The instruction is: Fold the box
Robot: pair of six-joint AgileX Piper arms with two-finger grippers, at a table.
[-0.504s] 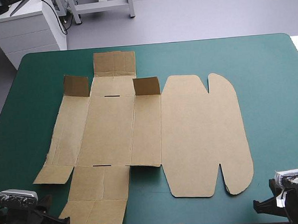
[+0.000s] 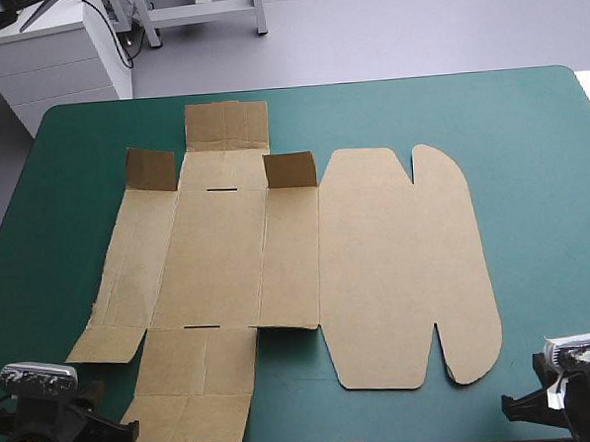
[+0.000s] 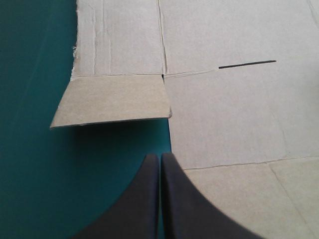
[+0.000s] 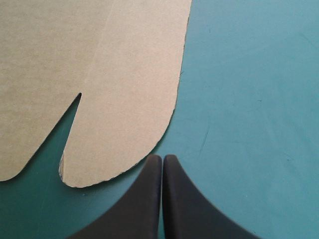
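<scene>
The brown box [image 2: 307, 260] lies as a cut sheet spread flat on the teal-green cover, its rounded lid panel [image 2: 406, 265] to the right. Three small flaps at its far end stand up [image 2: 290, 170]. My left gripper [image 2: 126, 430] is shut at the near left, its tip [image 3: 160, 157] just off the edge of the near panel [image 3: 224, 124] and short of a corner flap [image 3: 112, 99]. My right gripper [image 2: 511, 406] is shut at the near right, its tip [image 4: 162, 158] beside the lid's rounded tab [image 4: 124, 99], holding nothing.
A broad strip of teal-green cover [image 2: 541, 198] lies to the right of the box, and a narrower one [image 2: 66, 193] to its left. Both grippers sit close to the table's near edge.
The left wrist has shifted slightly away from the near edge. The box and the right arm have not moved.
</scene>
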